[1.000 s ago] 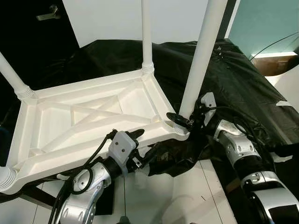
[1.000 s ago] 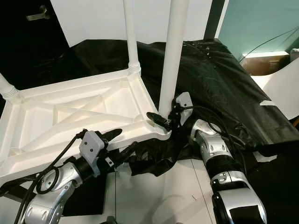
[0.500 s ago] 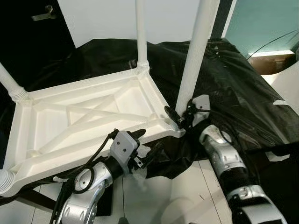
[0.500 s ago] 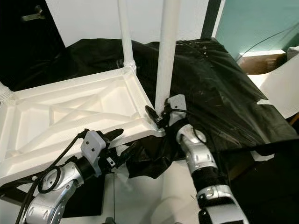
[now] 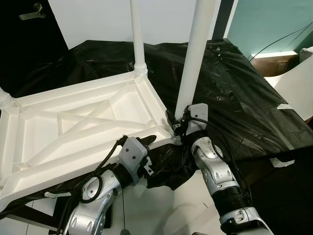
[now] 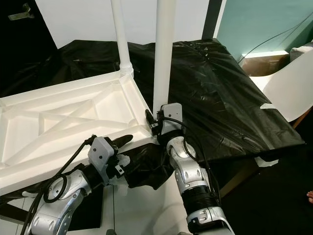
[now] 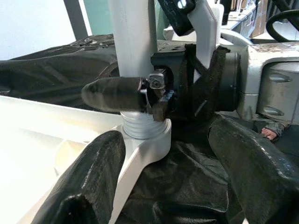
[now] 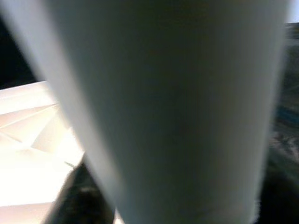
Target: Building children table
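We look down on a black plastic sheet (image 5: 234, 88) draped over a raised surface, crinkled and glossy, hanging off the near edge above a pale floor (image 5: 181, 205). Behind it a white wall (image 5: 98, 19); to the right a teal wall (image 5: 264, 24) and a curved white panel (image 5: 298, 83). A dark door with a lever handle (image 5: 30, 10) is at far left.

On the sheet lies the white tabletop (image 5: 73, 127), upside down, ribbed underside with crossed braces facing up, its near edge overhanging toward us. White legs stand upright from its corners: a far leg (image 5: 137, 34) at the back corner, a near leg (image 5: 195, 49) at the near right corner, and the stub of a left leg (image 5: 6, 100) at the frame edge.

Right gripper (image 5: 175, 123): forearm reaches up and forward from below, wrist bent toward the near leg. Its fingers are clamped around the base of that leg just above the threaded collar (image 7: 140, 127), which sits in the corner socket.

Left gripper (image 5: 149, 149): arm comes in low from the left, elbow bent, camera block on top. Its two fingers are spread apart, one finger (image 7: 88, 182) lying over the tabletop's near rim, the other below and beside the corner, nothing gripped between them.
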Controlling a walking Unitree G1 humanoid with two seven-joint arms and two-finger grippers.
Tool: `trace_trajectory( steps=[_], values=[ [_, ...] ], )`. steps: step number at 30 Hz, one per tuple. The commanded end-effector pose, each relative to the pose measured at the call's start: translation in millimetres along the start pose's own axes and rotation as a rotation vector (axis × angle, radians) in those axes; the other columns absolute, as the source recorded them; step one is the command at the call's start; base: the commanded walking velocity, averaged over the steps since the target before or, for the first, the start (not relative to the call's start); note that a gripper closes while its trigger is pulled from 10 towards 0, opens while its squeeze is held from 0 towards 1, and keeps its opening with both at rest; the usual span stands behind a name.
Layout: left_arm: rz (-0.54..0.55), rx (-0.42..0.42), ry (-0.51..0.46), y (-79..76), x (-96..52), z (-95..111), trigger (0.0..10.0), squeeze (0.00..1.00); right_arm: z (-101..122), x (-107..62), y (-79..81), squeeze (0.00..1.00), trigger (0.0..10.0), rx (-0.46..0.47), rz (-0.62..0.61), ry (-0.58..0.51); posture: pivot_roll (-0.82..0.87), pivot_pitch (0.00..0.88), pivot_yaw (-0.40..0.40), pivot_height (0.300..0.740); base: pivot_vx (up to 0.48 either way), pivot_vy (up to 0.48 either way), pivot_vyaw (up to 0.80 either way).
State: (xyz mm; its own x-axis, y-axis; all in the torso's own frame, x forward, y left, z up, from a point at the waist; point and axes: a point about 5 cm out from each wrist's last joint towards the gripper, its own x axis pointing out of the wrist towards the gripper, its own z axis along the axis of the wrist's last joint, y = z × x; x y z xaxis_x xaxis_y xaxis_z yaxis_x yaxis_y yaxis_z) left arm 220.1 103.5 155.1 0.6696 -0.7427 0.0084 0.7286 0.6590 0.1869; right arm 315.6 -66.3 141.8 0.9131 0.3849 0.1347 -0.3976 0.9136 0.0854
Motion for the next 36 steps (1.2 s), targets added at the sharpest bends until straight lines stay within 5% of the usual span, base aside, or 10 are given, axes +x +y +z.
trace_trajectory(
  steps=[1, 12, 14, 15, 25, 26, 27, 31, 32, 36],
  values=[
    [0.09, 0.013, 0.017, 4.5, -1.0, -3.4, 10.0, 0.0, -10.9, -5.5, -3.4, 1.0, 10.0, 0.004, 0.021, 0.056, 0.14, 0.027, -0.028, 0.74, 0.0, 0.0, 0.0],
    [0.102, 0.022, 0.03, 4.9, -2.3, -5.3, 10.0, 0.0, -1.0, -8.1, -41.2, 1.0, 10.0, -0.074, 0.173, 0.069, 0.15, 0.025, -0.033, 0.74, 0.0, 0.0, 0.0],
    [0.1, 0.02, 0.035, 4.6, -2.8, -6.1, 10.0, 0.0, 1.3, -6.5, -45.1, 0.9, 10.0, -0.081, 0.207, 0.071, 0.15, 0.024, -0.027, 0.74, 0.0, 0.0, 0.0],
    [0.093, 0.018, 0.047, 3.3, -2.4, -7.7, 10.0, 0.0, 6.4, -1.4, -52.5, 0.0, 10.0, -0.1, 0.293, 0.081, 0.16, 0.024, -0.021, 0.74, 0.0, 0.0, 0.0],
    [0.093, 0.021, 0.055, 3.5, -0.3, -7.3, 10.0, 0.0, 12.2, 7.8, -61.4, 0.0, 10.0, -0.147, 0.462, 0.131, 0.18, 0.022, -0.031, 0.74, 0.0, 0.0, 0.0],
    [0.101, 0.021, 0.056, 3.2, 0.2, -7.5, 10.0, 0.0, 9.0, 10.4, -64.1, 0.0, 5.0, -0.182, 0.545, 0.199, 0.17, 0.025, -0.033, 0.74, 0.0, 0.0, 0.0],
    [0.103, 0.022, 0.057, 2.9, 0.4, -8.1, 10.0, 0.0, 8.0, 11.0, -65.2, 0.0, 4.0, -0.198, 0.566, 0.218, 0.17, 0.025, -0.033, 0.74, 0.0, 0.0, 0.0],
    [0.101, 0.023, 0.06, 2.2, 1.1, -8.8, 10.0, 0.0, 7.8, 12.0, -67.0, 0.0, 2.7, -0.202, 0.574, 0.225, 0.17, 0.024, -0.033, 0.74, 0.0, 0.0, 0.0],
    [0.099, 0.026, 0.061, 1.9, 1.5, -8.6, 10.0, 0.0, 7.4, 11.9, -68.2, 0.0, 0.0, -0.197, 0.573, 0.227, 0.17, 0.024, -0.033, 0.74, 0.0, 0.0, 0.0],
    [0.104, 0.029, 0.06, 4.0, 1.4, -7.2, 10.0, 0.0, 4.2, 10.2, -71.5, 0.0, 0.0, -0.176, 0.552, 0.236, 0.17, 0.032, -0.033, 0.74, 0.0, 0.0, 0.0]
  ],
)
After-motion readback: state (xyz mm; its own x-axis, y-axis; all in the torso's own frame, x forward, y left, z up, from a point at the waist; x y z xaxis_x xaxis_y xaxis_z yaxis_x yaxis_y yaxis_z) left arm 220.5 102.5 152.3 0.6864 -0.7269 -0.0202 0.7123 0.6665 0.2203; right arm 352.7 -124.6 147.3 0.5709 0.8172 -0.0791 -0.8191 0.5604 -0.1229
